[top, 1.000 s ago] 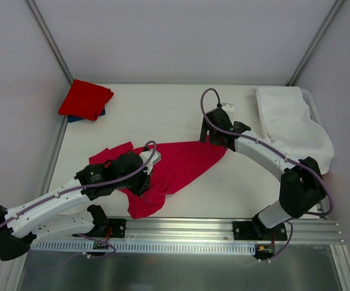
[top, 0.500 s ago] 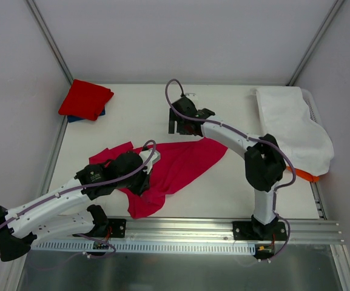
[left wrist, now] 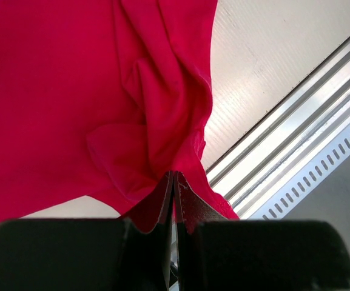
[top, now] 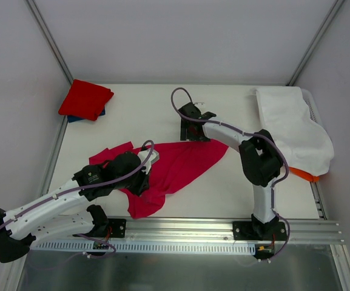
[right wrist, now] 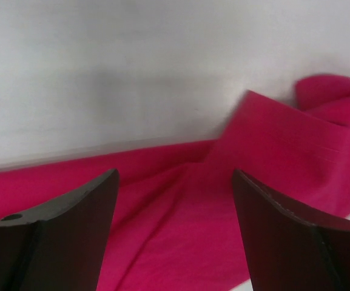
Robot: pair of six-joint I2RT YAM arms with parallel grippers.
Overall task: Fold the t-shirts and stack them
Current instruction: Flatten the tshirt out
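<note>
The crimson-pink t-shirt (top: 181, 163) lies crumpled across the middle of the table; no neck tag shows. My left gripper (top: 139, 182) is shut on a fold of it near its front left, seen bunched at the fingertips in the left wrist view (left wrist: 173, 176). My right gripper (top: 190, 134) is open and empty just above the shirt's far edge, with the cloth (right wrist: 223, 218) lying between its fingers (right wrist: 71, 206). A folded brighter red t-shirt (top: 85, 99) sits on a folded blue one (top: 76, 118) at the far left corner.
A white cloth bag or bin (top: 293, 127) with an orange rim piece (top: 305, 176) stands at the right edge. A metal rail (top: 181, 227) runs along the near edge, also seen in the left wrist view (left wrist: 296, 127). Grey walls enclose the table.
My right arm swung left from the shirt's right corner to its far edge, then came slightly nearer over the cloth. The shirt's right corner now lies free. My left gripper kept its hold.
</note>
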